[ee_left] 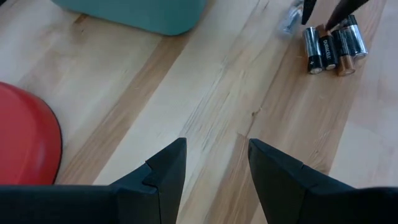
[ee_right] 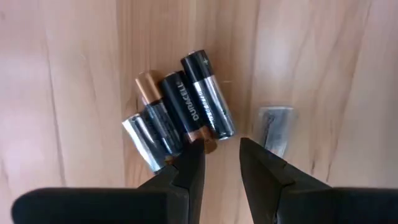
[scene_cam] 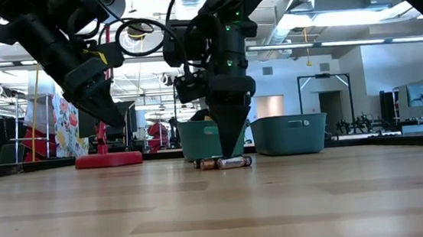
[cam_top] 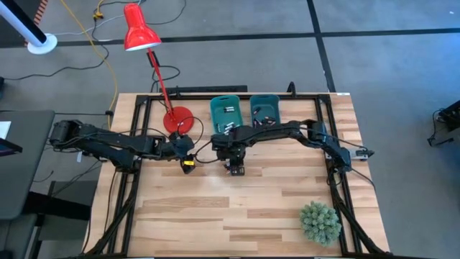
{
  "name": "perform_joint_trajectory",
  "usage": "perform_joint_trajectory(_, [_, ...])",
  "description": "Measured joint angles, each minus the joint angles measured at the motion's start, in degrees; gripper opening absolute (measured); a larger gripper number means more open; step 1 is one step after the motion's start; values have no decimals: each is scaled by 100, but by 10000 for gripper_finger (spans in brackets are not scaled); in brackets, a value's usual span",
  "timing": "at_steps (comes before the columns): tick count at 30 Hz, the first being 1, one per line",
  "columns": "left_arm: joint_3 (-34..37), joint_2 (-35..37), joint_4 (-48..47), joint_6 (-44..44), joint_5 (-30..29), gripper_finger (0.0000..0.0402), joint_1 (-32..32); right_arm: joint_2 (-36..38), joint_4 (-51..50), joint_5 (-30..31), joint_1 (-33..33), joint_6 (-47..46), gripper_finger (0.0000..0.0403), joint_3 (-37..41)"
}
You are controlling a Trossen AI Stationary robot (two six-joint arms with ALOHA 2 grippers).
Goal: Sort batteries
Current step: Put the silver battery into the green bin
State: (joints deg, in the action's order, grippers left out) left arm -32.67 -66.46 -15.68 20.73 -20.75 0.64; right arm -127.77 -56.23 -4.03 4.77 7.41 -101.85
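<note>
Right hand point(ee_right: 214, 158) poised over the batteries point(ee_right: 180, 112) on the surface point(cam_top: 237, 208).
Its fingers stand slightly parted, tips at the cluster's end, gripping nothing. Behind, two teal bins point(cam_top: 228, 113) each hold a few cells. Left hand point(ee_left: 214, 162) hovers open and empty near the red lamp base point(cam_top: 177, 119); bare wood lies toward the plant point(cam_top: 320, 221).

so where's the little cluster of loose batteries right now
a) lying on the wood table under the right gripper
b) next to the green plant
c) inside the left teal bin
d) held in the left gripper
a: the batteries lie side by side on the bare table, with the right gripper open just above them; the left gripper is open and empty, off to one side.
</note>
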Motion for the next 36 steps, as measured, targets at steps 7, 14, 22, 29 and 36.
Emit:
perform_joint_trajectory(7, [-2, 0, 6, 5, 2, 169, 0, -83, 265, 56, 21, -132, 117, 206])
perform_joint_trajectory(14, [-4, 0, 5, 142, 7, 169, 0, -82, 306, 56, -57, -137, 117, 241])
perform_joint_trajectory(22, [-4, 0, 8, 101, 5, 169, 0, 95, 209, 87, -64, -528, 117, 271])
perform_joint_trajectory(29, [-4, 0, 9, 94, 4, 169, 0, 530, 285, 437, 393, -1849, 117, 252])
perform_joint_trajectory(36, [-4, 0, 9, 5, 4, 169, 0, 360, 14, 232, 1008, -2432, 117, 258])
